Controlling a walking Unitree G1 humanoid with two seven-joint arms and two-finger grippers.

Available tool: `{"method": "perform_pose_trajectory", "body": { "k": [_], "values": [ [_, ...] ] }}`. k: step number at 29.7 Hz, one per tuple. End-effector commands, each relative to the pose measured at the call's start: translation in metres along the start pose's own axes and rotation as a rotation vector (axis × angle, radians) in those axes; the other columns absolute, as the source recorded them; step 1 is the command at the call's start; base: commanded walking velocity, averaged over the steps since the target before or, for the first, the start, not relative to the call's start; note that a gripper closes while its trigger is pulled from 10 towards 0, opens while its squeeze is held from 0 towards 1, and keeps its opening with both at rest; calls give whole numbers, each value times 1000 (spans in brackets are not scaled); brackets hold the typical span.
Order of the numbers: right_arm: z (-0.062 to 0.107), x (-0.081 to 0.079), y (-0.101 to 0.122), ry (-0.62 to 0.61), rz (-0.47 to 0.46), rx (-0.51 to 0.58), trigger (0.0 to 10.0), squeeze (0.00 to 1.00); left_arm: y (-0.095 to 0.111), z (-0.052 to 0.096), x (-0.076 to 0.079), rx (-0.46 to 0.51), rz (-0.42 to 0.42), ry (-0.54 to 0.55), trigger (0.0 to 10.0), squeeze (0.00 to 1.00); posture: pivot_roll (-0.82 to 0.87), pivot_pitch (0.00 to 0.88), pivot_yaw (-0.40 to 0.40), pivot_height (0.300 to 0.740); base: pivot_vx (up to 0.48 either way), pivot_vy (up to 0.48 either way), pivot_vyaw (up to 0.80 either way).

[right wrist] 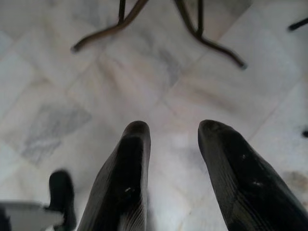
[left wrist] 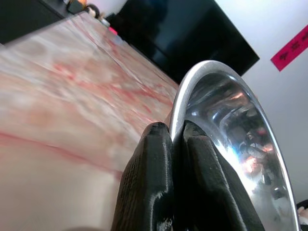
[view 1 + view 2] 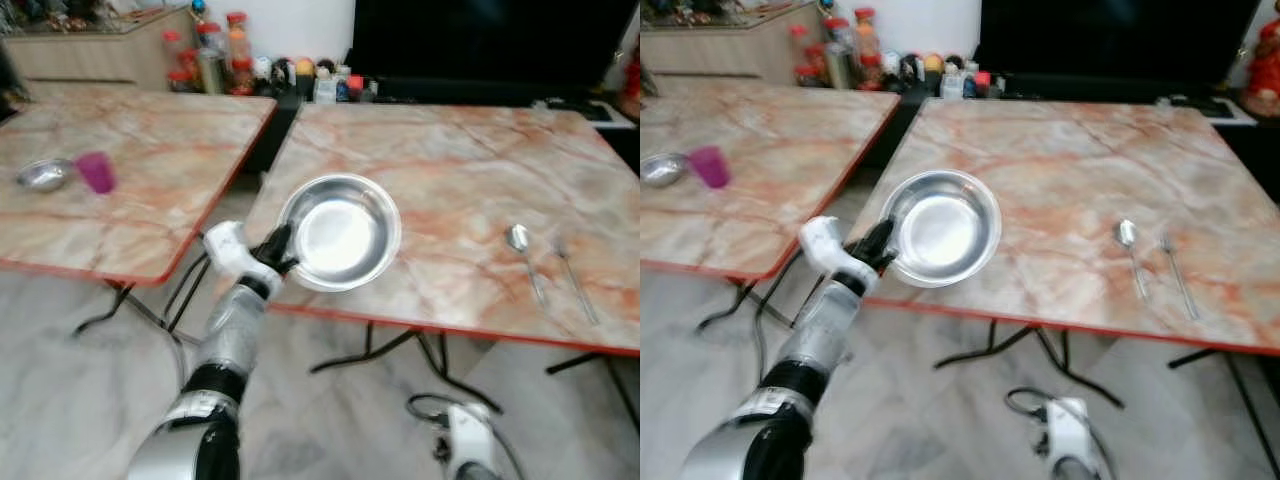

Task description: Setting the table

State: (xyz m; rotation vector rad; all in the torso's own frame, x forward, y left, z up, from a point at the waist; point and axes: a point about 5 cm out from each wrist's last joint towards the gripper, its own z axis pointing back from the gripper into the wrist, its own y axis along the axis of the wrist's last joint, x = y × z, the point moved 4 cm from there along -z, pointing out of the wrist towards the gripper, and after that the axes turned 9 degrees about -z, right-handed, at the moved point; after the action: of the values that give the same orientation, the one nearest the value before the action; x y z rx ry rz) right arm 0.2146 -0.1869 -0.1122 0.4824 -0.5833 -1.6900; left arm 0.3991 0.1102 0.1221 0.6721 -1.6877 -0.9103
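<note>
A shiny steel bowl [image 3: 342, 232] hangs just above the near left corner of the marble table [image 3: 450, 170]. My left gripper [image 3: 278, 250] is shut on the bowl's near left rim, and in the left wrist view its black fingers [image 2: 154, 178] pinch the rim of the steel bowl [image 2: 231, 139]. A spoon [image 3: 523, 255] and a fork [image 3: 575, 280] lie side by side near the table's right front edge. My right gripper [image 1: 168, 168] hangs low, open over the tiled floor, with nothing between its fingers.
A second marble table [image 3: 130, 170] stands to the left, carrying a small steel dish [image 3: 44, 175] and a purple cup [image 3: 97, 171]. Bottles and jars [image 3: 215, 55] line the back beside a dark screen [image 3: 480, 45]. A narrow gap separates the tables.
</note>
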Motion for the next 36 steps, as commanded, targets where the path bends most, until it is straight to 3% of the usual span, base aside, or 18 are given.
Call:
{"method": "perform_pose_trajectory", "body": {
  "k": [1, 12, 18, 32, 36],
  "values": [
    [0, 12, 1, -26, 0, 0, 10000, 0, 1, -6, 12, 5, 4, -31, 10000, 0, 26, 0, 27, 740, 259, -401, 0],
    [0, 10, 0, -29, -5, 4, 10000, 0, 2, -5, 11, -3, -7, -36, 10000, 0, 29, 0, 34, 740, 259, -400, 0],
    [1, 10, -3, -33, -4, -3, 10000, 0, -1, -4, 6, -29, -49, -16, 10000, 0, 33, 0, 40, 740, 0, 0, 0],
    [1, 10, -5, -45, -21, -5, 10000, 0, 6, -4, -6, -29, -27, 29, 10000, 0, 29, 0, 48, 740, 0, 0, 0],
    [1, 10, -5, -47, -22, -8, 10000, 0, 6, -3, -8, -30, -22, 37, 10000, 0, 29, 0, 48, 740, 0, 422, -317]
  ]
}}
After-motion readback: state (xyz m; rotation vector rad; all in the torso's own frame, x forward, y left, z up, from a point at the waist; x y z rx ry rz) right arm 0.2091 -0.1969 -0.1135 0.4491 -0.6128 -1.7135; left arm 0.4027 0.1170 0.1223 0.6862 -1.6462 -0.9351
